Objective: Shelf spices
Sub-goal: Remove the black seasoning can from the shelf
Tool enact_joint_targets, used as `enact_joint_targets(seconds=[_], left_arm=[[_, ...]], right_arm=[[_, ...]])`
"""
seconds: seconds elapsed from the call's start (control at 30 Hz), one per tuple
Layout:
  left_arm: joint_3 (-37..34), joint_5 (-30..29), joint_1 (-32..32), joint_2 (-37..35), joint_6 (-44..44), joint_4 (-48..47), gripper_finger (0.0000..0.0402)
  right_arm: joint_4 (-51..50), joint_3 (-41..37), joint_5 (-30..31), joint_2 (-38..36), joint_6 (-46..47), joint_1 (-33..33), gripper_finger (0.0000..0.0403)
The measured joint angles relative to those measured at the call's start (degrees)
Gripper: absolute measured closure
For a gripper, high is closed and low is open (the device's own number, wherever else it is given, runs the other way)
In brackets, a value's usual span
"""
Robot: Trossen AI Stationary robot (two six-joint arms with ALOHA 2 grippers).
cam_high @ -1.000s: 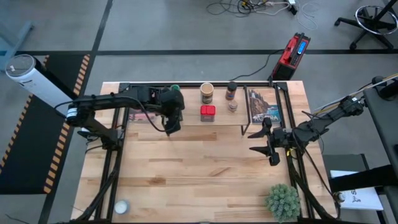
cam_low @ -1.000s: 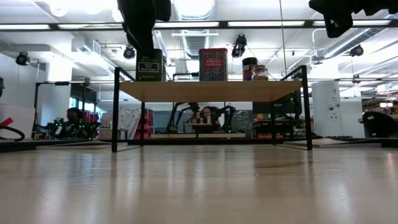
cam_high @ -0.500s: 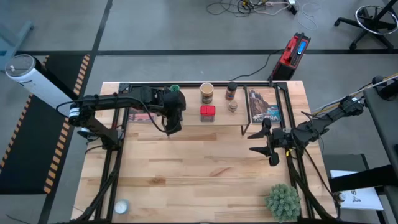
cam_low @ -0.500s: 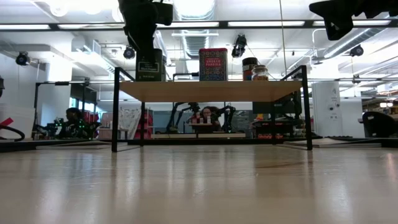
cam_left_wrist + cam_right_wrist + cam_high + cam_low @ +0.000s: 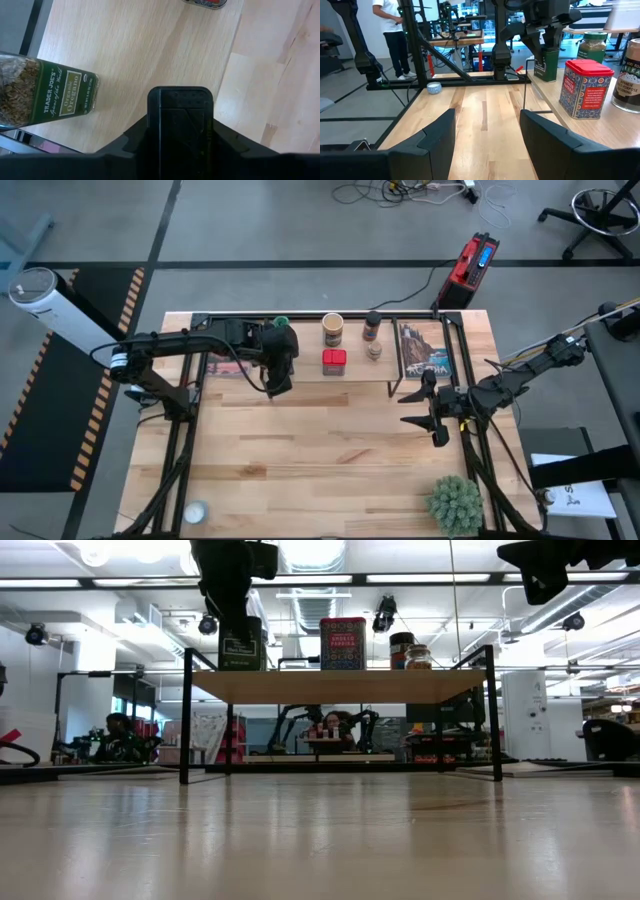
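The shelf [image 5: 360, 372] crosses the table's far half. On it stand the green-lidded jar [image 5: 282, 322], the tan round jar [image 5: 333, 330], the red square tin [image 5: 334, 361] and the dark-capped brown bottle [image 5: 372, 335]. The small black box [image 5: 242, 645] stands upright near the shelf's left end, under my left gripper [image 5: 273, 383], which is shut on it. My right gripper [image 5: 408, 409] hangs open above the table by the shelf's right end, holding nothing. The tiny clear jar [image 5: 195, 512] stands on the shelf by the dark-capped brown bottle. My left gripper pinches the small black box at its top end [image 5: 156, 120], one finger [image 5: 132, 142] on each of two opposite sides. The fingers come from above, slanting steeply down. The box stays upright with its base on the shelf, beside the green-lidded jar [image 5: 55, 95].
Two picture cards lie on the table, one beyond the shelf's right end [image 5: 424, 352] and one beyond its left end [image 5: 228, 368]. A green spiky plant [image 5: 455, 502] stands at the table's near right. Bare tabletop [image 5: 320, 450] spreads in front of the shelf.
My left gripper's fingers have drawn in onto the top of the small black box, as its outline in the low view shows. The arm has kept its place, and the box has stayed on the shelf.
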Motion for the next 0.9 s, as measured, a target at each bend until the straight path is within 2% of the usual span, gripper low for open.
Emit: enact_joint_targets(seconds=[0.73,0.9], left_arm=[[0.0,0.1,0.0,-3.2,2.6,-0.6,0.0274],[4.0,0.0,0.0,-4.6,2.3,-0.8,0.0274]], right_arm=[[-0.2,0.0,1.5,0.0,-0.1,0.0,0.0204],[-0.4,0.0,1.7,0.0,-0.1,0.0,0.0204]])
